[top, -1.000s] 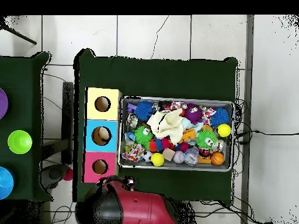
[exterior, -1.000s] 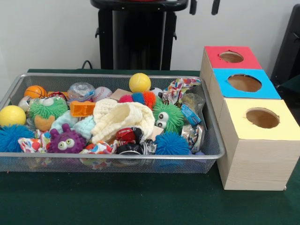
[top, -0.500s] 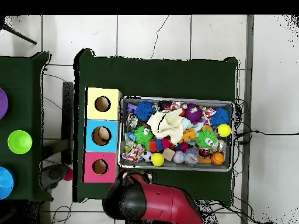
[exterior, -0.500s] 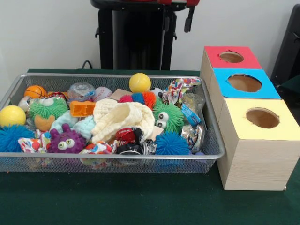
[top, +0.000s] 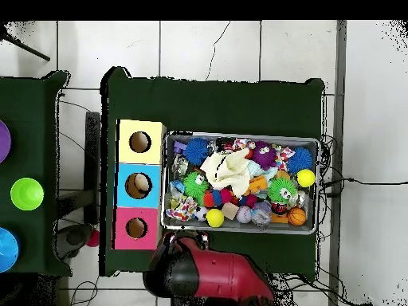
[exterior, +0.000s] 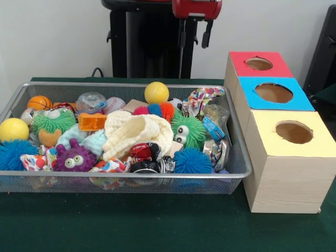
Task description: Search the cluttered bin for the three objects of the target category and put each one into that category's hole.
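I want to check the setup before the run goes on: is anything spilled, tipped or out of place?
Nothing stands out. The bin sits level, its clutter all inside the rim. The three wooden boxes stand in a straight row beside it, the yellow-topped box's hole unblocked. The hand hangs above the table's far edge, holding nothing.

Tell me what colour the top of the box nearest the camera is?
Yellow. The box has a pale yellow top with a round hole, clearest in the front view.

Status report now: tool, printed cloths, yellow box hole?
Tool open, empty, high behind the bin. Printed cloth lies in far corner, untouched. Yellow box hole clear.
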`<action>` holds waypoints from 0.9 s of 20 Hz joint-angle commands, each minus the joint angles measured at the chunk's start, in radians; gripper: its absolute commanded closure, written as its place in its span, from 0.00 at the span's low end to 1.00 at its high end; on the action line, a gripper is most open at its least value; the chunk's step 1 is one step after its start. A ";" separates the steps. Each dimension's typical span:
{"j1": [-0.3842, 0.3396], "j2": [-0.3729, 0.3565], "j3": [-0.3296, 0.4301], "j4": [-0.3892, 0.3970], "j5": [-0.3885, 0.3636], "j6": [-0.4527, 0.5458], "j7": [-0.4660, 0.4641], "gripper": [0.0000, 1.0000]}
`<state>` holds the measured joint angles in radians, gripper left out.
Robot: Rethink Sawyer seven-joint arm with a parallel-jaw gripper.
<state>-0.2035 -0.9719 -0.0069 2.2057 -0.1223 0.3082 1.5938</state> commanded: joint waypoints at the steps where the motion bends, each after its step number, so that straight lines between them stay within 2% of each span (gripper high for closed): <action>1: -0.018 0.055 0.040 0.028 -0.021 -0.068 0.138 0.00; 8: -0.048 0.067 0.065 0.052 0.006 -0.126 0.164 0.00; 11: -0.080 0.085 0.101 0.063 0.003 -0.187 0.166 0.00; 14: -0.080 0.115 0.100 0.054 -0.017 -0.231 0.165 0.00; 18: -0.097 0.149 0.131 0.065 -0.035 -0.343 0.185 0.00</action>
<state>-0.2670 -0.9105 0.0135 2.2158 -0.1221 0.1091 1.5938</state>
